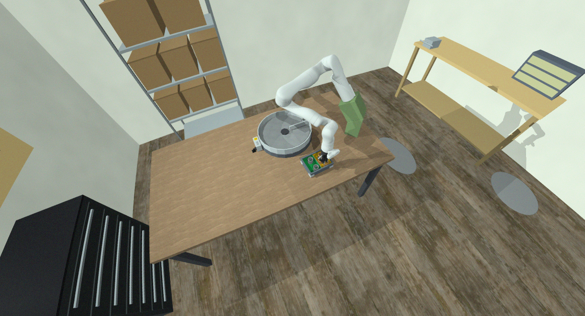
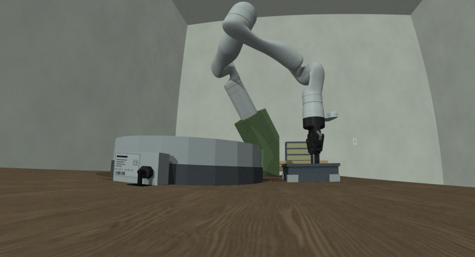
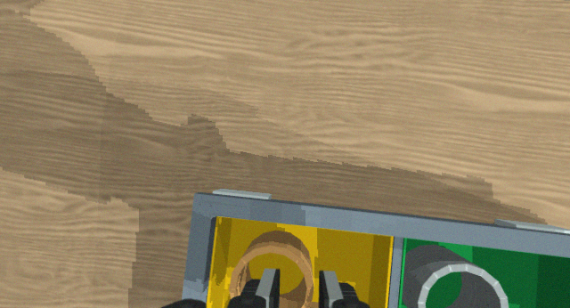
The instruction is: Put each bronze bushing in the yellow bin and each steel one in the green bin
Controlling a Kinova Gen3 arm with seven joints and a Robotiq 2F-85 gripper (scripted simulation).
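- Gripper (image 1: 323,158) (image 2: 315,161) (image 3: 298,291) released, holding nothing; fingers part-spread with a visible gap, pointing down over the yellow bin (image 1: 318,160) (image 3: 347,255).
- Bronze bushing (image 3: 272,247) upright in the yellow bin, right colour match. One finger overlaps its bore in the wrist view; contact can't be told. Top view too cluttered at the gripper to count bronze pieces.
- Green bin (image 1: 306,163) (image 3: 503,255) has two steel bushings per top view: near steel bushing (image 1: 316,167) (image 3: 416,259) by the tray's outer side, other steel bushing (image 1: 310,159) nearer the turntable (image 1: 278,140) (image 2: 199,152). Both look correctly sorted.
- Both bins share one grey tray (image 1: 311,174) (image 2: 310,174) (image 3: 347,219) on the table (image 1: 212,187) (image 2: 232,215) (image 3: 312,77), beside the turntable.
- No bushing seen on the visible part of the turntable; arm covers some of it, exterior view shows only the side wall.
- Step in hand, judged: end of a bronze drop-off, probably clearing away.
- Next move calls for a straight lift, no sideways drift until fingertips pass the bushing and tray rim, else the bushing may tip.
- Then check the covered turntable area; if nothing's left, just stay clear.
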